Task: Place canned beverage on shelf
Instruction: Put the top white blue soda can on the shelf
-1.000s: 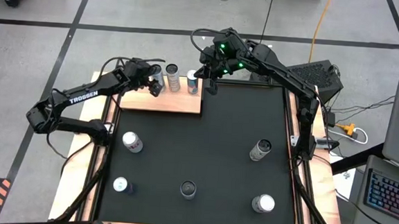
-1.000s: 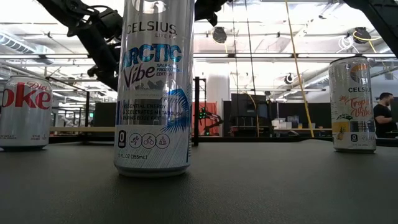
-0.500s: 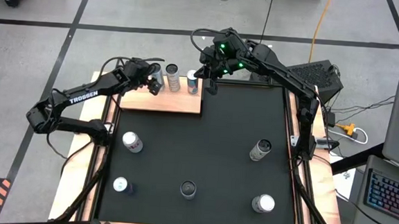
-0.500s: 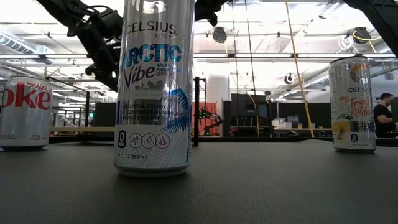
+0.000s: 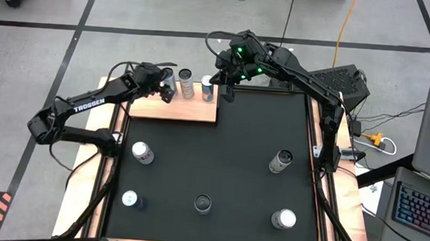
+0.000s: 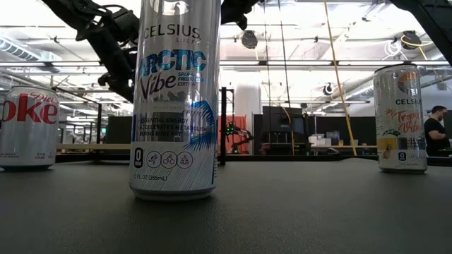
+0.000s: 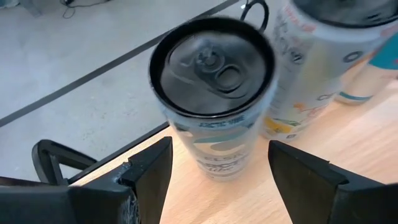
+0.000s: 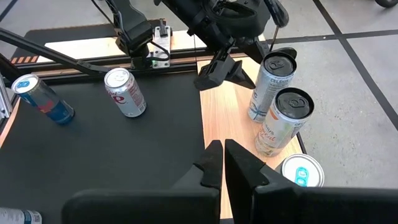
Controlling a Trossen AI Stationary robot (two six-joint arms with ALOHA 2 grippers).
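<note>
Three cans on shelf [image 5: 174, 107]; left gripper [image 7: 214, 171] open, flanking but clear of end can [image 7: 214, 93], likely releasing. Right gripper [image 8: 222, 163] shut, idle nearby.

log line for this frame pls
left pincer: open, astride can on shelf | right pincer: shut, idle over shelf edge

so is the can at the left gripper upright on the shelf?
Yes. The can stands upright on the shelf, lid up; left gripper fingers flank it without touching.
</note>
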